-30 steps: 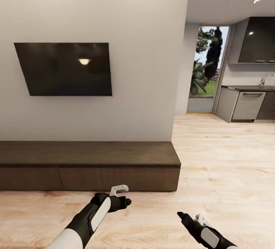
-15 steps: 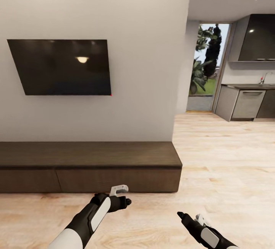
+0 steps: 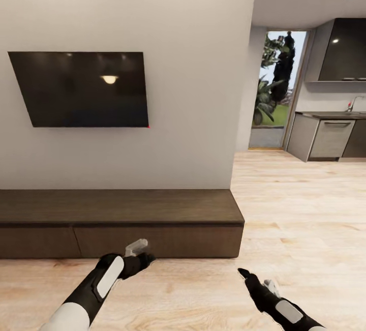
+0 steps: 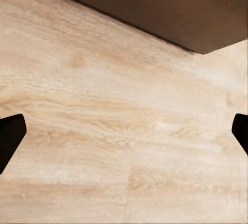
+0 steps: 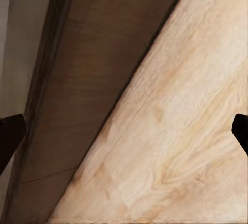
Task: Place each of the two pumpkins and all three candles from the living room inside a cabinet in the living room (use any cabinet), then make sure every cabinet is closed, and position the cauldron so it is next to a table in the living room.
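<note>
The long dark cabinet runs along the wall under a black television, its drawer fronts flush and closed. Both arms hang low over the wood floor in front of it. The left tool and right tool are each spread wide (fingertips sit at opposite picture edges), holding nothing.

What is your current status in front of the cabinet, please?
Both pincers open, empty: left, right. Cabinet ahead, drawers shut. Wood floor between, nothing blocking.
</note>
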You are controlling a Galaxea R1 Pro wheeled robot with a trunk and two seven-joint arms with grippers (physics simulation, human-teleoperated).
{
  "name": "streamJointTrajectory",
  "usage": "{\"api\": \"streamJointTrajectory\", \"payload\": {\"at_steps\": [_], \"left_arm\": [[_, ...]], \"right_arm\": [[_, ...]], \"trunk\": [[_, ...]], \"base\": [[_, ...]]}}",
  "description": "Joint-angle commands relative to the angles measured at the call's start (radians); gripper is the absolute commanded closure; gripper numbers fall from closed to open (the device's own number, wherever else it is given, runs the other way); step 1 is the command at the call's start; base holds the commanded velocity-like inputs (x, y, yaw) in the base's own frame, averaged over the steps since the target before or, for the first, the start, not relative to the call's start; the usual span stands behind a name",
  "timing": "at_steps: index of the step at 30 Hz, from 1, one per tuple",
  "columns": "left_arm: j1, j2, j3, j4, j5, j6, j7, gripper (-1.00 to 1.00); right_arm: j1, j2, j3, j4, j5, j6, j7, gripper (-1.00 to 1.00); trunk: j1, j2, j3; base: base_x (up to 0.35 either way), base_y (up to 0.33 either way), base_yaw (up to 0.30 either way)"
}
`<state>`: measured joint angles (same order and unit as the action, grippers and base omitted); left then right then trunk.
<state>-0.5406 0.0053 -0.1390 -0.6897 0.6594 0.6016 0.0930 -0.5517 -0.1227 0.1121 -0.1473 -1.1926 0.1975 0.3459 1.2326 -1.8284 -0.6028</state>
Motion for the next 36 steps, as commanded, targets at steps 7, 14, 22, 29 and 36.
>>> {"api": "streamJointTrajectory", "payload": {"at_steps": [7, 14, 22, 29, 36], "left_arm": [[0.003, 0.114, 0.023, 0.010, 0.221, 0.003, -0.143, -1.00], [0.004, 0.154, 0.024, 0.049, 0.368, 0.003, -0.200, -1.00], [0.005, 0.179, 0.026, 0.083, 0.503, 0.002, -0.204, -1.00], [0.005, 0.208, 0.018, 0.083, 0.555, 0.016, -0.233, -1.00], [0.005, 0.283, -0.073, 0.022, 0.516, 0.291, -0.535, -1.00]], "right_arm": [[-0.001, -0.014, 0.006, 0.001, -0.144, 0.138, 0.163, -1.00], [-0.001, -0.013, 0.006, -0.001, -0.206, 0.141, 0.199, -1.00], [-0.001, -0.008, 0.005, -0.003, -0.229, 0.117, 0.229, -1.00], [-0.001, -0.007, 0.005, 0.000, -0.242, 0.100, 0.329, -1.00], [-0.001, -0.010, 0.006, 0.009, -0.248, 0.097, 0.328, -1.00]], "trunk": [[0.000, -0.001, -0.001], [0.000, -0.001, -0.001], [0.000, -0.001, -0.001], [0.000, -0.001, -0.001], [0.000, -0.001, -0.001]], "base": [[0.000, 0.000, 0.000], [0.000, 0.000, 0.000], [0.000, 0.000, 0.000], [0.015, 0.000, 0.000], [0.003, 0.000, 0.000]]}}
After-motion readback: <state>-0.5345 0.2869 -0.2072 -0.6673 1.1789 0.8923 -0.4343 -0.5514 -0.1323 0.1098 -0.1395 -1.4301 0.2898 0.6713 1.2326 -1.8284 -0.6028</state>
